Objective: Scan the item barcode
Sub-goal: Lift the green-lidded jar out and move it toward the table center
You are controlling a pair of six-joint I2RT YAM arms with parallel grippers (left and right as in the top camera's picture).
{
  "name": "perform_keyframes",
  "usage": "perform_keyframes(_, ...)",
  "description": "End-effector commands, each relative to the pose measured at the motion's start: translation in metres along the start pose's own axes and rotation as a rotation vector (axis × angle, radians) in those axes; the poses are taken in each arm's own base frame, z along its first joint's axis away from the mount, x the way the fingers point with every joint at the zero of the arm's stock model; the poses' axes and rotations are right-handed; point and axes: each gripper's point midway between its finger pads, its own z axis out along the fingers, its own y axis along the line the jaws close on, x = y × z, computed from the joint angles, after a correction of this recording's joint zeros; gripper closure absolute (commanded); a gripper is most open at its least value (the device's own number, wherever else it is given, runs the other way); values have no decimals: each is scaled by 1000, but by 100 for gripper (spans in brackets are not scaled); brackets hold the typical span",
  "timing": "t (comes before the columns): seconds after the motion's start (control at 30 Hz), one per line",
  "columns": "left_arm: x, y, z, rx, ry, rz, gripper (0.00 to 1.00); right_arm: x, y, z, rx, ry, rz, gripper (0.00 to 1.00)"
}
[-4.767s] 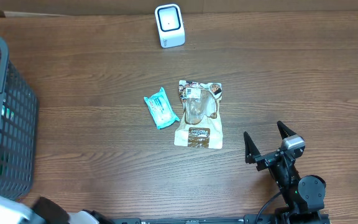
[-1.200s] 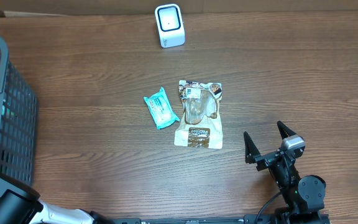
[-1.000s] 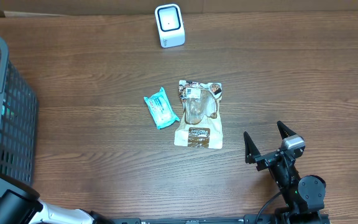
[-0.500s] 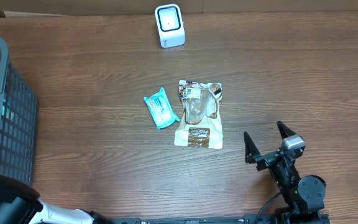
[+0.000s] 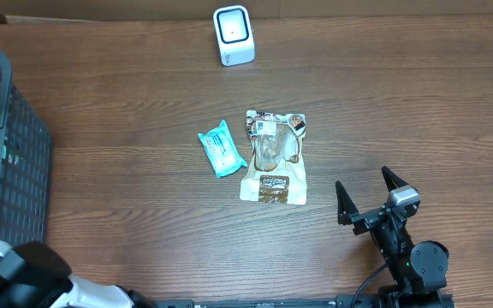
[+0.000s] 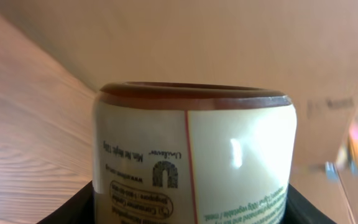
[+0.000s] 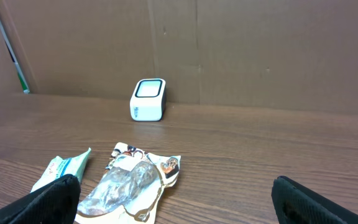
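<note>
One jar (image 6: 194, 143) pinched in left gripper (image 6: 194, 208) | right gripper (image 5: 366, 190) spread, idle | barcode not in view | advice: rotate jar slowly, square barcode to scanner (image 5: 234, 34), hold steady.

Jar (image 6: 194, 155) lid end cut off; basket (image 5: 24, 171) cropped by left edge.

Right arm (image 5: 418, 257) is done in matte black tbh, a little silver block (image 5: 403, 198) mounted behind the right pincer (image 5: 363, 177), black cable (image 5: 369, 284) looped underneath. Left arm (image 5: 37, 267) is seen black over white.
</note>
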Motion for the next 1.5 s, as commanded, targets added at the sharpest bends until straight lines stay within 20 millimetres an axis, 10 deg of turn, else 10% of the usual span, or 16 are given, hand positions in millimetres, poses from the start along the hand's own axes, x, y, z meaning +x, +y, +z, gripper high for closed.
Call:
perform_keyframes(0.0,44,-63,16,80,85,138,75,1,-1,0,3,-5,2,0)
perform_keyframes(0.23,127,-61,82,-61,315,-32,84,1,-1,0,3,-5,1,0)
perform_keyframes(0.73,253,-15,159,-428,617,-323,93,1,-1,0,4,-5,1,0)
perform_keyframes(1.1,294,49,212,-462,853,-623,94,1,-1,0,3,-5,2,0)
perform_keyframes(1.47,348,153,269,-618,1021,-989,94,1,-1,0,3,-5,2,0)
